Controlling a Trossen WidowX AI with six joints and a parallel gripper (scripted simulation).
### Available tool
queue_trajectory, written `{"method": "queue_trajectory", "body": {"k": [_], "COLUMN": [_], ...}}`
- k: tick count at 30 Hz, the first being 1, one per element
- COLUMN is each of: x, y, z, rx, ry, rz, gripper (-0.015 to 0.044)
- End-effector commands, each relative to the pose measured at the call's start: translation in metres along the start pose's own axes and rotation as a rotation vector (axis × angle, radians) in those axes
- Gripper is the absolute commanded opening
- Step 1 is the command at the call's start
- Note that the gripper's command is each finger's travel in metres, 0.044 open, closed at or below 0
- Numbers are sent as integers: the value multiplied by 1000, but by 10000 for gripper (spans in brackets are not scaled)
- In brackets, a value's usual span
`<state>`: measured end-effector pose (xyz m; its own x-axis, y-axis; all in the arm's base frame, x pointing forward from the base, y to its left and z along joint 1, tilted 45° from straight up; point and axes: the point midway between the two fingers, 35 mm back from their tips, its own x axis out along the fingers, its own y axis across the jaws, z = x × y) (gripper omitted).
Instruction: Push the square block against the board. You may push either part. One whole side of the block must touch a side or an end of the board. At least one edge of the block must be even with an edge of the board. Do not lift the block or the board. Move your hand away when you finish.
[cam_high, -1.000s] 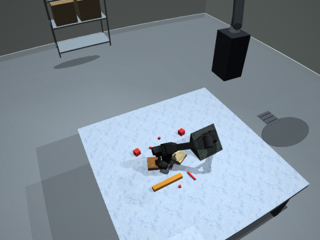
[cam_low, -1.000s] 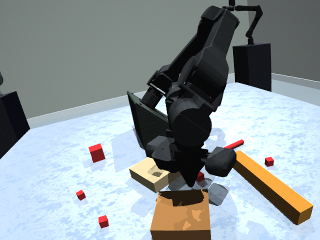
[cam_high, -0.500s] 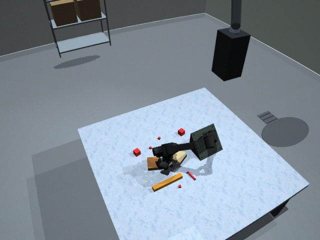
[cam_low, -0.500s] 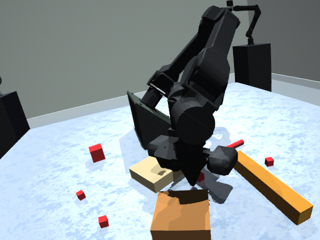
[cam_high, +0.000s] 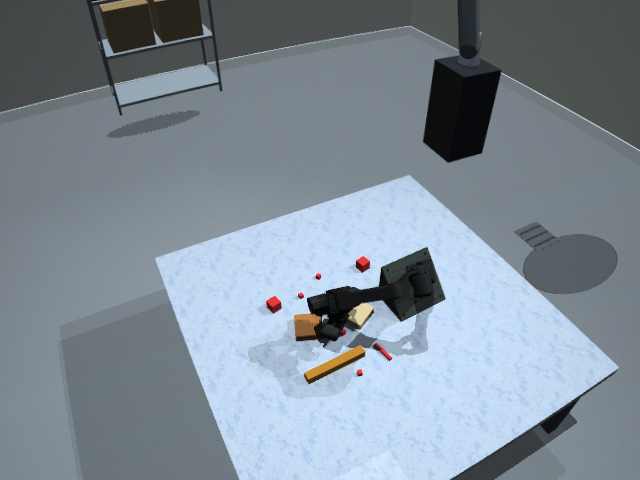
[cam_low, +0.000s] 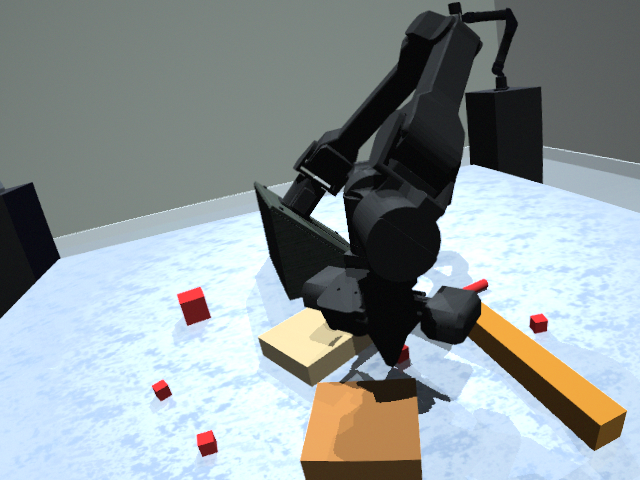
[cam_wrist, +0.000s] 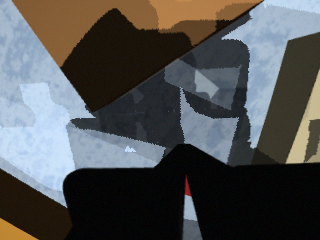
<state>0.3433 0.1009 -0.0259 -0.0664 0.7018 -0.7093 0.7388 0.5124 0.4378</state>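
The gripper (cam_low: 391, 356) was fully closed with nothing in it, its tip pointing down just beside the square block (cam_low: 361, 428) (orange-brown, flat on the bench (cam_low: 103, 335)). The board (cam_low: 547, 369) lay well apart from the block, at about 3 o'clock of it in the exterior view.

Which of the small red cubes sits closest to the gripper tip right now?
The small red cube right beside the shut gripper, between the cream block and the orange board. The other red cubes lie well away.
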Motion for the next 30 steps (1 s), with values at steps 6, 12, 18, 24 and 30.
{"method": "queue_trajectory", "body": {"k": [6,12,18,24,30], "x": [-1,-1,-1,-1,-1], "y": [2,2,2,3,3], "z": [-9,-13,-17,-22,-26], "rx": [0,0,0,0,0], "ry": [2,2,2,2,2], "rz": [5,5,5,5,5], "gripper": [0,0,0,0,0]}}
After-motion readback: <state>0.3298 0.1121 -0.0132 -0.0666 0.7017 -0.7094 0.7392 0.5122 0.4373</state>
